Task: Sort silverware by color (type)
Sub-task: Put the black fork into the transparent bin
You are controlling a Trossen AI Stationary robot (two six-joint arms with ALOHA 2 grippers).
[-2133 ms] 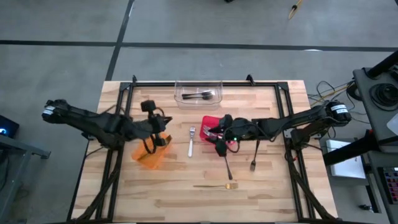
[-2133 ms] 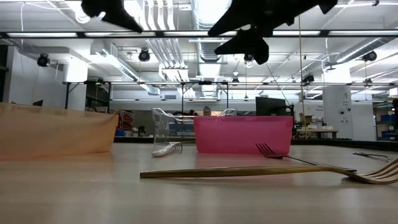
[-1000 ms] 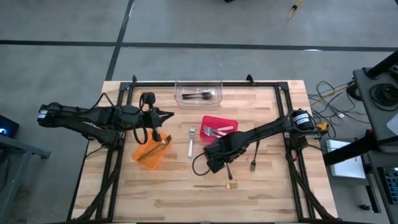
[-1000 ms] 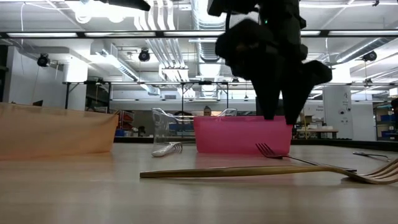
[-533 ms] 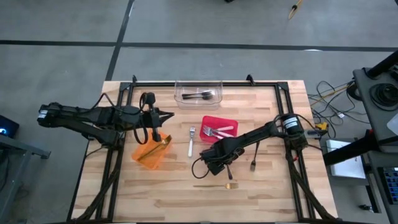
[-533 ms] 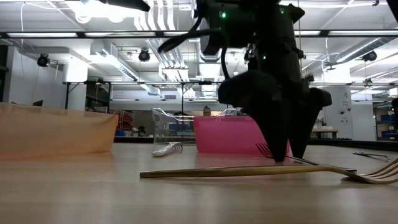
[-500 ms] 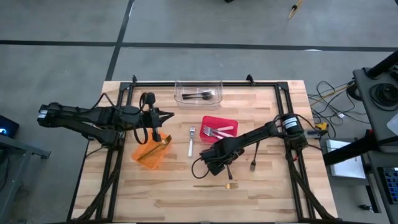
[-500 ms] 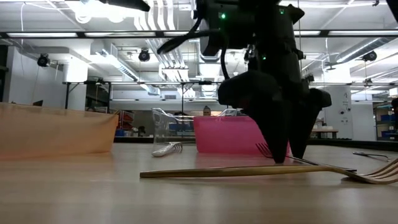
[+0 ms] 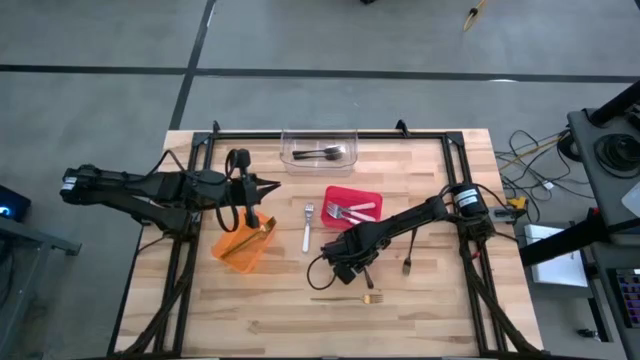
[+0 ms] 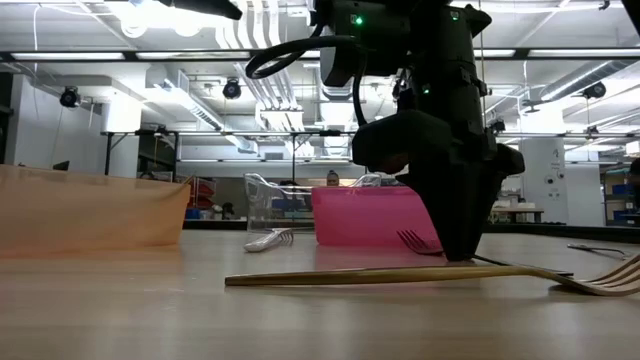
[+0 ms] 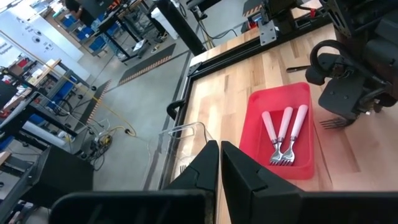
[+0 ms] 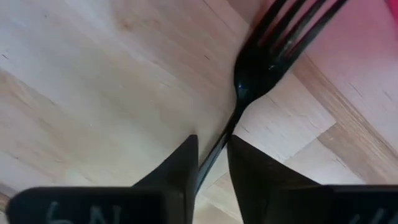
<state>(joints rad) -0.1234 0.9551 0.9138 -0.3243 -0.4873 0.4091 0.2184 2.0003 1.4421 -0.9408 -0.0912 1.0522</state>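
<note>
Right wrist view: right claw (image 12: 211,158) closing on black fork (image 12: 273,53); left claw (image 11: 219,168) together.

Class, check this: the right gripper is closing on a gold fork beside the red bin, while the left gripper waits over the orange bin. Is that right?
Not quite. The fork between the right gripper's fingers is black, not gold, as the right wrist view shows. The gold fork lies apart, nearer the table's front edge. The rest holds: it is beside the red bin, and the left gripper waits over the orange bin.
</note>
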